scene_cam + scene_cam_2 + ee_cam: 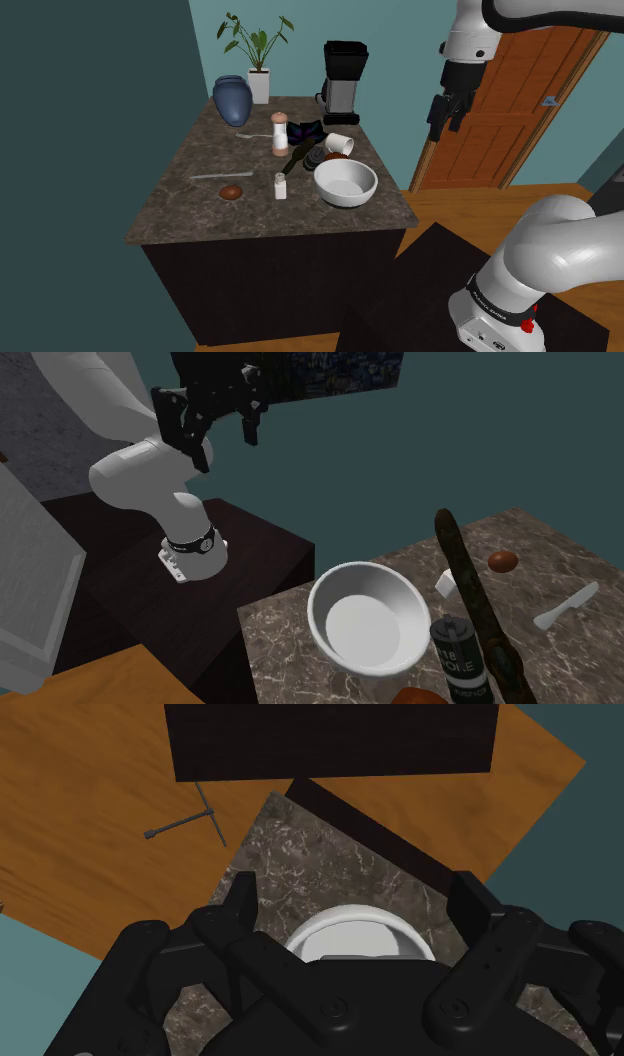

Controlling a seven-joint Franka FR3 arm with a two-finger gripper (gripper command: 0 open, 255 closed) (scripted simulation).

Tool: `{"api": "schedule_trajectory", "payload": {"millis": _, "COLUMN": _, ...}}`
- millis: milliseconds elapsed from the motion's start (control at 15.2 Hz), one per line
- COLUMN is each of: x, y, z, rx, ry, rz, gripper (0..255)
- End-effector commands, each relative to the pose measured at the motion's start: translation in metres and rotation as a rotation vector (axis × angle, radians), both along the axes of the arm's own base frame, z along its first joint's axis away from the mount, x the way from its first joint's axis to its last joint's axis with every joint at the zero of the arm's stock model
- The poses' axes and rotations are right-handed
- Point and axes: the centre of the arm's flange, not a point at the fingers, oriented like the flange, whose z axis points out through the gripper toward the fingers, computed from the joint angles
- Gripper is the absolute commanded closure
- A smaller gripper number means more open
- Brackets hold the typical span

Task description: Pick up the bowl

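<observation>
Bowl of plain white sits upright and empty on the dark marbled worktop, close to the corner nearest the robot's stand. In the second exterior view the bowl lies just beside a dark can and a long dark bottle, with a small white shaker a little beyond them.

The black pincer hangs high in the air, well apart from the bowl and off to the shoulder view's right of the worktop, in front of an orange wooden door. Its two fingers stand spread and grip nothing. In the wrist view the pincer looks down on the bowl, which appears between the fingers but far below them, untouched.

Farther along the worktop in the shoulder view stand a black coffee machine, a blue vase and a potted plant at the back edge. Nearer the bowl are a shaker with a brown top, a white cup lying on its side and a small brown rounded thing. A grey T-shaped tool lies on the wooden floor.
</observation>
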Motion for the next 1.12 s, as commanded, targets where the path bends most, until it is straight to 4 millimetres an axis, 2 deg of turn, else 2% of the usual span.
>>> {"api": "schedule_trajectory", "payload": {"millis": 0, "x": 0.0, "y": 0.0, "z": 0.0, "rx": 0.0, "ry": 0.0, "rz": 0.0, "gripper": 0}}
{"api": "schedule_trajectory", "payload": {"millis": 1056, "x": 0.155, "y": -0.044, "z": -0.138, "rx": -0.002, "ry": 0.008, "rz": -0.048, "gripper": 0}}
